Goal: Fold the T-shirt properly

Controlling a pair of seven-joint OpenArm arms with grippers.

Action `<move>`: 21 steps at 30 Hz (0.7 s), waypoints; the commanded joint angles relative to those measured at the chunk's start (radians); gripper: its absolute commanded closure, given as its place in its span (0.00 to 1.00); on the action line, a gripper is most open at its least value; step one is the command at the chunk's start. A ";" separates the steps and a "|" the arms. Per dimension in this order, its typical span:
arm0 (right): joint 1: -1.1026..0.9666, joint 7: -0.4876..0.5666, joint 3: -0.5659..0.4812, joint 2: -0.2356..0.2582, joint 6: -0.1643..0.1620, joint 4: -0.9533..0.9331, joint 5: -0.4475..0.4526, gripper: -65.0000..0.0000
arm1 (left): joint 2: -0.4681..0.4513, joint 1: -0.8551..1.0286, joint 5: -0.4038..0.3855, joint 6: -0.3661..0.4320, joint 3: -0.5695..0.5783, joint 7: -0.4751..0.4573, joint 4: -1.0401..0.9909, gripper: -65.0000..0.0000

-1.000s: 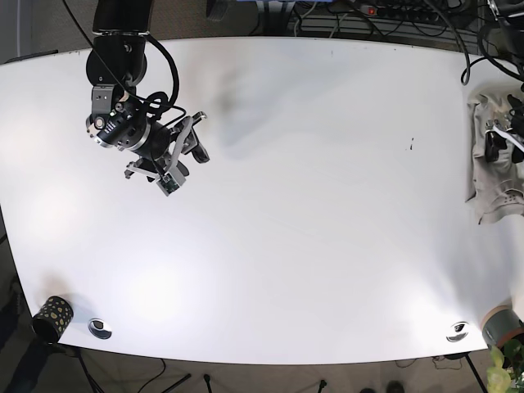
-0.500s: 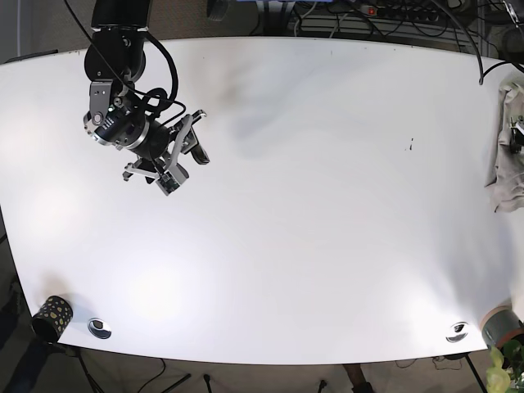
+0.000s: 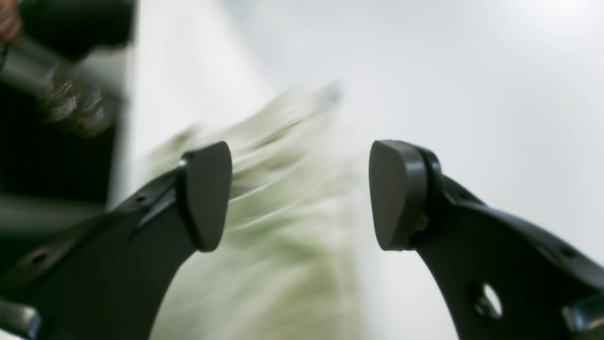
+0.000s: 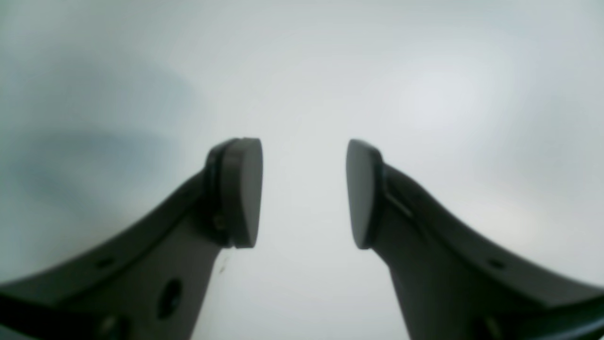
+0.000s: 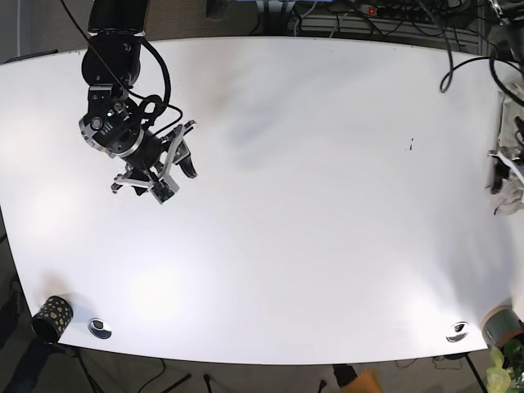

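The T-shirt [image 5: 512,155] is a pale, crumpled bundle at the table's far right edge, partly cut off by the frame. In the left wrist view the T-shirt [image 3: 283,222] is a blurred pale-green mass between and beyond the fingers of my left gripper [image 3: 302,196], which is open with nothing pinched. My right gripper [image 5: 174,168] hovers over the upper left of the white table [image 5: 311,213], far from the shirt. In its own view the right gripper [image 4: 304,193] is open over bare table.
A black patterned cup [image 5: 51,318] and a metal grommet [image 5: 100,327] sit at the front left corner. A second grommet [image 5: 457,331], a grey cup [image 5: 501,325] and a plant [image 5: 501,372] are at the front right. Cables [image 5: 368,15] run behind the far edge.
The T-shirt has slid further right, toward the table's right edge. The right arm's gripper has shifted slightly left and down.
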 commanded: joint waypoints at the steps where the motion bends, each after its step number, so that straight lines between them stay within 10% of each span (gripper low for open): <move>1: 0.001 0.114 0.005 0.006 0.001 0.015 -0.050 0.59 | 0.050 -0.007 0.039 0.065 0.016 -0.030 0.080 0.35; 11: -0.052 0.493 0.110 0.002 0.001 -0.096 -0.133 0.59 | 0.349 0.040 0.228 0.151 0.059 -0.322 0.186 0.35; 21: -0.163 0.820 0.192 0.010 -0.115 -0.247 -0.136 0.59 | 0.568 0.202 0.312 0.283 0.139 -0.429 0.342 0.35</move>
